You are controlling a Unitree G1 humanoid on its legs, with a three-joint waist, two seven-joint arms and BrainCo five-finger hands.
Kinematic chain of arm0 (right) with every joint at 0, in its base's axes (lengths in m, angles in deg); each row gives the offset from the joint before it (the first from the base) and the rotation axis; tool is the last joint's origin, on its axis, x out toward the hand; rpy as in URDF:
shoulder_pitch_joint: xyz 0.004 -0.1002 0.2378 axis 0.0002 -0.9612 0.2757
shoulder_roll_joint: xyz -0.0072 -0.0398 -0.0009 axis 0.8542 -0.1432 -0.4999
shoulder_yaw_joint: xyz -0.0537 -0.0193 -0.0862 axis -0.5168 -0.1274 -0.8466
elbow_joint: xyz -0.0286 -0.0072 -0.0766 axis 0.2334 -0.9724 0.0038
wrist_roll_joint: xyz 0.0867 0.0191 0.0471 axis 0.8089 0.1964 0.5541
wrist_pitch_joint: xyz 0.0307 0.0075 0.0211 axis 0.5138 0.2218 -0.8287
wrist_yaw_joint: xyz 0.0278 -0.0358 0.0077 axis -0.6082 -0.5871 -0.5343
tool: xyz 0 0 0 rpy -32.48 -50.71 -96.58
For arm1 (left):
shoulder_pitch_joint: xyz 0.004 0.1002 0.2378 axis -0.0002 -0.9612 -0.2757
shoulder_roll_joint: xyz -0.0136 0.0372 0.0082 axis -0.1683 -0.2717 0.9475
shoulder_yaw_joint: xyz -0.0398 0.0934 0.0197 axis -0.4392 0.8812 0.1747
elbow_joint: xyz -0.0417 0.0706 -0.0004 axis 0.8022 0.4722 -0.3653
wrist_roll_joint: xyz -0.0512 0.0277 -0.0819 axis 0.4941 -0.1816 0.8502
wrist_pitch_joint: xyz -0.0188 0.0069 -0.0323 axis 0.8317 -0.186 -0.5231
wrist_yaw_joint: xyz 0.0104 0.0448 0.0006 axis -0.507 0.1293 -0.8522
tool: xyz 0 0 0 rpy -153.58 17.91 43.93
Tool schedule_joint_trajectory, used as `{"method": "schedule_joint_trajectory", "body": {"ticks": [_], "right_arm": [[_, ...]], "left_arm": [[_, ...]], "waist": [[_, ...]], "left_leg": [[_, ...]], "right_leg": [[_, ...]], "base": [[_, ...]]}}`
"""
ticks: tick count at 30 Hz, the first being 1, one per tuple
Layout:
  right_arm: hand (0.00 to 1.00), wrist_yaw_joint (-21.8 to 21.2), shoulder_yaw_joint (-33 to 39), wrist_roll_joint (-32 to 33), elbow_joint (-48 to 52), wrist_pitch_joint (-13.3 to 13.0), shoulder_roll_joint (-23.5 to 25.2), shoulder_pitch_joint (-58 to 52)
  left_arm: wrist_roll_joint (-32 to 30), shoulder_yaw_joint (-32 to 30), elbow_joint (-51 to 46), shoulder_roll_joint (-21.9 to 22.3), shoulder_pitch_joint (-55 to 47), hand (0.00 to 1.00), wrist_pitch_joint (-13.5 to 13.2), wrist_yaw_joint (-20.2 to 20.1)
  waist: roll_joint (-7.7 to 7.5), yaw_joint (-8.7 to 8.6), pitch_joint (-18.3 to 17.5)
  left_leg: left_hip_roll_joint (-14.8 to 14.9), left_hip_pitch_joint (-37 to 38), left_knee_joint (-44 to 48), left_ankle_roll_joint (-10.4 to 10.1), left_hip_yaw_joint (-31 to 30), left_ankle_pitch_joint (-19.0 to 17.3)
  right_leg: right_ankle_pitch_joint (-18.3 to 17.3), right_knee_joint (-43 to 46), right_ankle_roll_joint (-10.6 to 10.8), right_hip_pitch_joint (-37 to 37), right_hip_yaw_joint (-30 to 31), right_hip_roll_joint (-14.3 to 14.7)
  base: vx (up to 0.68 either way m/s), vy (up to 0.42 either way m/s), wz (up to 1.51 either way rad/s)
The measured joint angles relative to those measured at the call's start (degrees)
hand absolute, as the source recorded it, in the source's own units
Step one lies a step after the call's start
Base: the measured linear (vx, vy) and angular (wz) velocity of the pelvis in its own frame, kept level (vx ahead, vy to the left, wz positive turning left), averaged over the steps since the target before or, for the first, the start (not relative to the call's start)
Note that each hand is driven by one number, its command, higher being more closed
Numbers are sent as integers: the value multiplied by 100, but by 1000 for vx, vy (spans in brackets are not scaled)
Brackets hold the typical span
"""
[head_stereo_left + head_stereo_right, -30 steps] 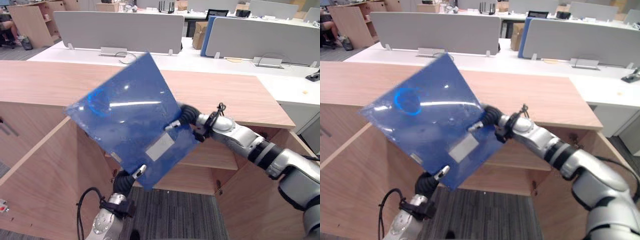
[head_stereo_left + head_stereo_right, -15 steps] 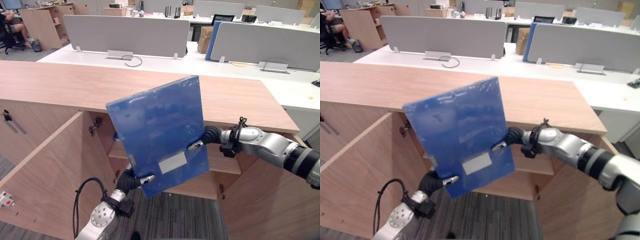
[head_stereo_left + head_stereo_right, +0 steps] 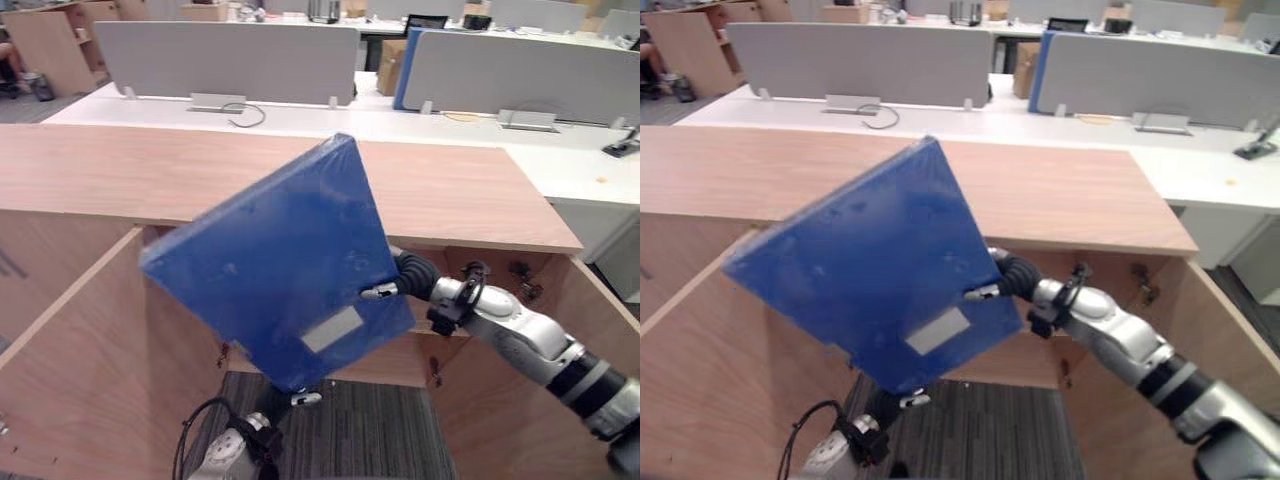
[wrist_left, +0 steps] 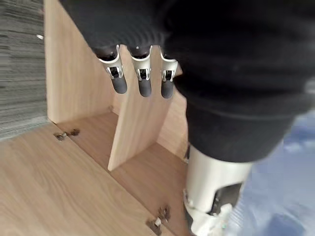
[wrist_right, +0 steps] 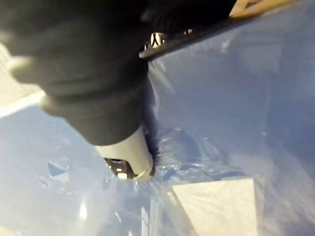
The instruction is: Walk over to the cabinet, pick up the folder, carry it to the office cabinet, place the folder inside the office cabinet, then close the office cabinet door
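A blue folder [image 3: 270, 260] with a pale label hangs tilted before the open wooden cabinet [image 3: 460, 200], its top corner leaning over the cabinet's top. My right hand [image 3: 412, 276] is shut on the folder's right edge. Its thumb [image 5: 128, 157] presses the blue face while the fingers are hidden behind. My left hand [image 3: 272, 404] sits just under the folder's lowest corner, apart from it. Its fingers [image 4: 143, 73] are straight and hold nothing, pointing into the cabinet's inside with a shelf [image 4: 142, 167].
The cabinet's left door [image 3: 80, 360] and right door [image 3: 510, 410] both stand swung out towards me. Grey carpet [image 3: 370, 440] lies between them. Behind the cabinet are white desks [image 3: 300, 120] with grey divider panels and a cardboard box [image 3: 388, 68].
The left hand has let go of the folder's lower corner and straightened below it. The folder has tipped from near upright to leaning left, in the right hand alone. The camera has shifted.
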Motion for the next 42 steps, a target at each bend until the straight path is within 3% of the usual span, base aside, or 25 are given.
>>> {"method": "schedule_joint_trajectory", "body": {"ticks": [4, 7, 9, 12, 16, 18, 19, 22, 25, 27, 29, 31, 33, 38, 40, 42], "right_arm": [[100, -54, 1883, -20, 922, -387, 614, -933], [100, 188, 3282, -750, 1479, -693, 1065, -1436], [100, 419, 3757, -1463, 1714, -830, 1435, -1681], [100, 660, 3864, -2342, 1920, -846, 1772, -1903], [100, 903, 3865, -3838, 2522, -923, 1846, -1914], [100, 1104, 3813, -4907, 2738, -1222, 1946, -1919], [100, 1143, 3763, -5085, 2736, -1276, 1967, -1928], [100, 1437, 3001, -6279, 2610, -1474, 1980, -2093], [100, 1754, 1710, -7781, 1379, -1685, 1517, -2078], [100, 1810, 882, -8858, 191, -1631, 1132, -1791], [100, 1741, 83, -9932, -992, -1481, 631, -1534], [100, 1626, -308, -10396, -1497, -1465, 266, -1259], [100, 1585, -435, -10469, -1724, -1448, 86, -1045], [100, 1546, -471, -10521, -1842, -1342, 4, -560], [100, 1504, -462, -10384, -1891, -1238, 34, -331], [100, 1426, 143, -9634, -1901, -963, 359, -228]], "left_arm": [[398, -1017, 1301, 561, -107, 0, 305, 30], [462, -2213, 1991, 771, -197, 0, 364, 103], [443, -2831, 2370, 770, -237, 0, 349, 290], [378, -3192, 2643, 720, -332, 0, 342, 522], [-28, -3531, 2865, 815, -493, 0, 333, 639], [-322, -3715, 3062, 863, -572, 0, 328, 669], [-391, -3773, 3100, 859, -574, 0, 316, 669], [-757, -3869, 3256, 809, -616, 0, 310, 667], [-1010, -3846, 3403, 734, -615, 0, 311, 660], [-1140, -3762, 3418, 694, -588, 0, 322, 658], [-1177, -3668, 3410, 676, -439, 0, 327, 658], [-1186, -3575, 3415, 668, -376, 0, 336, 661], [-1186, -3520, 3416, 670, -346, 0, 353, 670], [-1188, -3300, 3390, 689, -189, 0, 318, 711], [-1184, -3294, 3346, 728, -167, 0, 276, 722], [-1132, -3253, 3286, 743, -126, 0, 238, 765]], "waist": [[-2, -157, 3], [-12, -324, 8], [-23, -450, 14], [-31, -524, 16], [-43, -515, 6], [-70, -517, -1], [-77, -516, -2], [-77, -514, -9], [-76, -476, 14], [-88, -395, 83], [-58, -203, 280], [-12, -161, 596], [58, -174, 820], [279, -161, 1057], [345, -151, 1166], [418, -130, 1312]], "left_leg": [[14, 53, -3, -8, 121, -53], [15, 59, -6, -18, 161, -78], [16, 76, -7, -16, 185, -88], [15, 81, -6, -17, 194, -94], [15, 90, -6, -26, 195, -113], [15, 96, -5, -27, 199, -115], [15, 100, -5, -30, 204, -118], [16, 139, -6, -37, 280, -137], [-2, 134, 0, -15, 340, -160], [-35, 95, 44, 9, 349, -175], [-95, -119, 174, 97, 319, -237], [-130, -379, 448, 130, 282, -295], [-168, -585, 782, 171, 277, -449], [-163, -881, 1334, 220, 265, -752], [-132, -977, 1514, 217, 247, -846], [-80, -1174, 1738, 222, 230, -944]], "right_leg": [[-3, -8, 0, -2, 123, 8], [-18, -35, 21, -10, 165, 5], [-17, -36, 22, -7, 174, 5], [-1, -36, 3, -7, 183, 3], [0, -34, 5, 0, 185, 2], [-1, -23, 5, 2, 196, 3], [-1, -20, 5, 1, 206, 4], [-1, 3, 6, 0, 272, 3], [-12, 1, 47, -29, 329, -13], [-15, 1, 46, -67, 342, -50], [-22, 55, 55, -238, 329, -95], [-36, 215, 76, -433, 307, -142], [-47, 363, 139, -551, 309, -185], [-60, 403, 164, -614, 307, -197], [-60, 410, 164, -624, 297, -178], [-60, 465, 164, -734, 291, -141]], "base": [[12, -2, -16], [4, 11, -9], [6, 4, -8], [3, 2, -1], [0, 0, 0], [0, 0, 0], [-1, 12, -5], [-10, 13, -11], [-25, 30, -11], [-36, 50, -1], [-37, 58, 6], [-43, 50, 8], [-12, 60, 2], [43, 41, -2], [23, 11, 0], [0, 0, 0]]}}
